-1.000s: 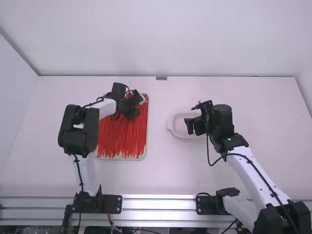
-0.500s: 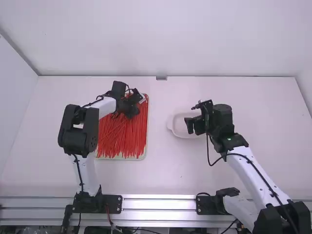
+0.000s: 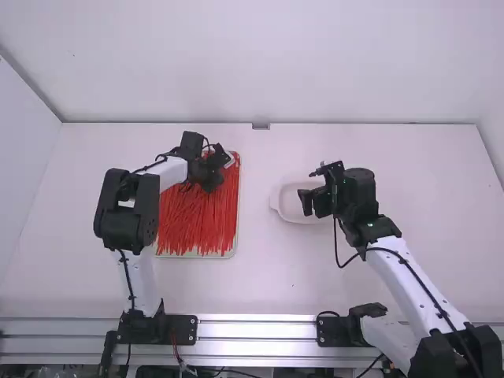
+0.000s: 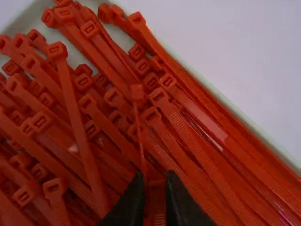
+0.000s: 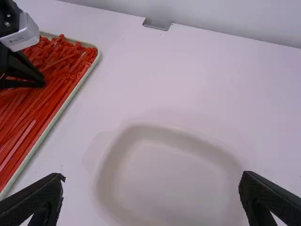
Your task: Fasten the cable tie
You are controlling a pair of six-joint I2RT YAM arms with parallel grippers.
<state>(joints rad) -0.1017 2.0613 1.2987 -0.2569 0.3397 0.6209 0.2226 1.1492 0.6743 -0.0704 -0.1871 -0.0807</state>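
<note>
From where I stand, the left gripper [image 3: 214, 169] is down at the far end of the tray [image 3: 197, 254], near its right corner, with its tips in the heap of red ties [image 3: 197, 216]. Up close, its fingers [image 4: 133, 203] are pinched almost together on one tie [image 4: 140, 136]. That strip runs up from between them and its square head sits above the rest of the pile. The other ties lie packed side by side along the tray, heads bunched at the far end.

The right gripper [image 3: 309, 201] hangs over a shallow white dish [image 3: 283, 201], which sits on the table [image 3: 260, 157] right of the tray and apart from it. Its jaws are spread wide and grip nothing; its fingers [image 5: 35, 197] stand to either side of the dish [image 5: 164, 174] below them. From that side the left gripper [image 5: 19, 66] is seen low on the ties [image 5: 42, 94].

A small grey bracket [image 3: 261, 124] sits at the table's far edge.
</note>
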